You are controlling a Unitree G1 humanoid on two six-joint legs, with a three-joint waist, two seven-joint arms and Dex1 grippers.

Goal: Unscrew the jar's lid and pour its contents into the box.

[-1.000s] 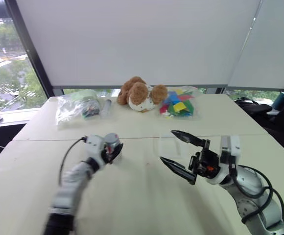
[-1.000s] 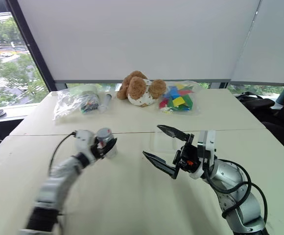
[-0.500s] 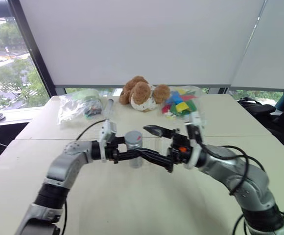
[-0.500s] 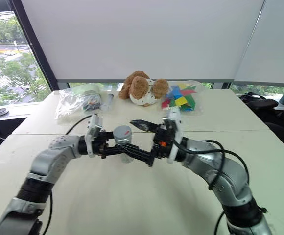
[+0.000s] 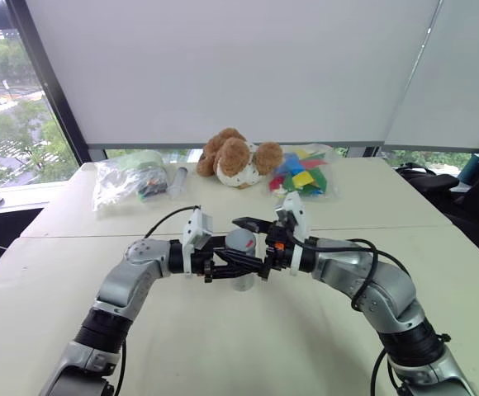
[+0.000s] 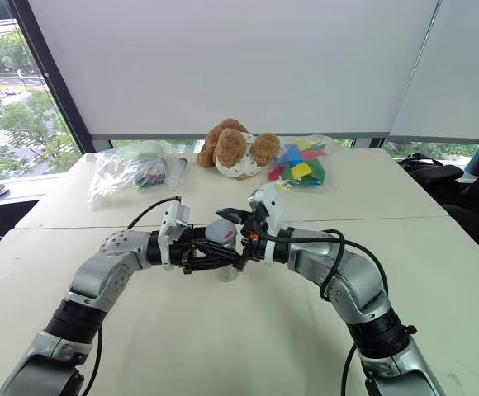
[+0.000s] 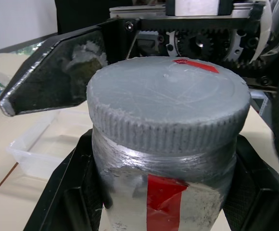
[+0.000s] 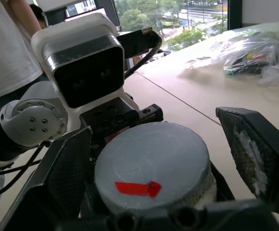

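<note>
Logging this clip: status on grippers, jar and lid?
Left gripper shut on jar. Right gripper open, fingers astride lid, not gripping yet. Lid on. Nothing in the way.

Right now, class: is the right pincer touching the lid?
Apart. The right wrist view shows the right pincer open around the lid, with gaps beside both fingers.

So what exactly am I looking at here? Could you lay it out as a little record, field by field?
held object: jar, silver-grey with a red stripe, lifted above the table
holder: left gripper, shut on the jar's body
lid: grey cap, on the jar
other hand: right gripper, jaws open on either side of the lid, not closed on it
box: clear tray on the table beyond the jar
background: teddy bear, bags of colourful items
</note>
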